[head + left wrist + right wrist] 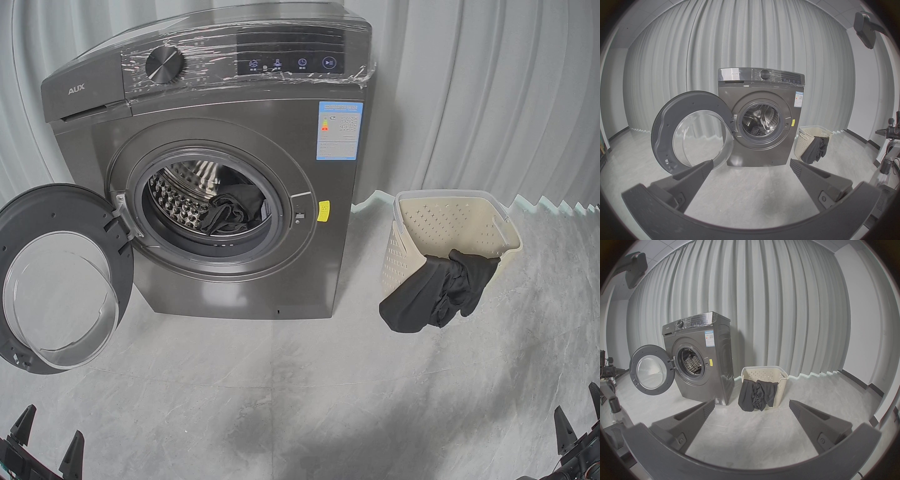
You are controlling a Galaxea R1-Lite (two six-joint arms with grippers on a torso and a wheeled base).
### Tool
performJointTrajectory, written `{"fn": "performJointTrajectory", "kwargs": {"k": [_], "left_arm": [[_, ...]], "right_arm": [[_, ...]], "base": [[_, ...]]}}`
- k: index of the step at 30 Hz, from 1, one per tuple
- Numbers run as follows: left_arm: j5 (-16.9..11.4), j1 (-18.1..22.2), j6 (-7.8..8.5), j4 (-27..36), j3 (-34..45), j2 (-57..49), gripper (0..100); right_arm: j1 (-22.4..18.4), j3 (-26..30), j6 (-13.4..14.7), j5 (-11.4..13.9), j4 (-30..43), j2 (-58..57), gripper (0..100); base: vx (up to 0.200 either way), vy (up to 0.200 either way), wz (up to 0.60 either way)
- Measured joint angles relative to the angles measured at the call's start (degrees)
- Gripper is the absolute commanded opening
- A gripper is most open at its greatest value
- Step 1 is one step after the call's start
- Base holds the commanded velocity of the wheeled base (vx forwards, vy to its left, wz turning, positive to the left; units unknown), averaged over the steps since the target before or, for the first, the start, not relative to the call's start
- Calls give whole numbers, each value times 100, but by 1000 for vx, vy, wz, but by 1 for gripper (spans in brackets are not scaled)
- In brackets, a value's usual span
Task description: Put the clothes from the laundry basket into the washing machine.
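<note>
Both pincers hang low and well back from the work. The left pincer [49,437] has its jaws apart in front of the open door [59,281]. The right pincer [576,406] is spread as well and holds nothing, on the basket side. The washing machine [237,187] stands with its drum [187,187] exposed, and one dark garment [234,209] lies inside near the front lip. The remaining clothes [431,297], a dark bundle, hang over the front rim of the laundry basket [437,228], which stands on the floor [300,387] just beside the machine. Most of the cloth dangles outside the basket, down toward the floor.

The basket looks light and the cloth is hooked over its rim, so a sideways pull will likely drag or tip the basket instead of freeing the bundle. A pinch on a single fold may leave part of the bundle behind, or let it slip out on the way and land on the floor. A trailing end could snag on the drum's lip or hang out of the opening. The door, swung wide on the left, stands where the left arm would pass, so a knock is possible. The garment near the lip could also be dragged out by a pincer backing away.
</note>
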Motion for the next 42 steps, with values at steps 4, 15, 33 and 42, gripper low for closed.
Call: {"fn": "performJointTrajectory", "kwargs": {"k": [4,15,33,42], "left_arm": [[2,-2,4,0,0,4,100],[10,-2,-10,-2,0,6,100],[13,0,-46,-4,0,11,100],[11,-2,-32,-2,0,13,100]], "right_arm": [[-2,0,0,0,0,0,100],[0,0,0,0,1,2,100],[0,0,2,2,0,7,100],[0,0,0,0,0,10,100]], "base": [[0,-200,0],[0,-200,0],[0,-133,0],[0,0,0]]}}
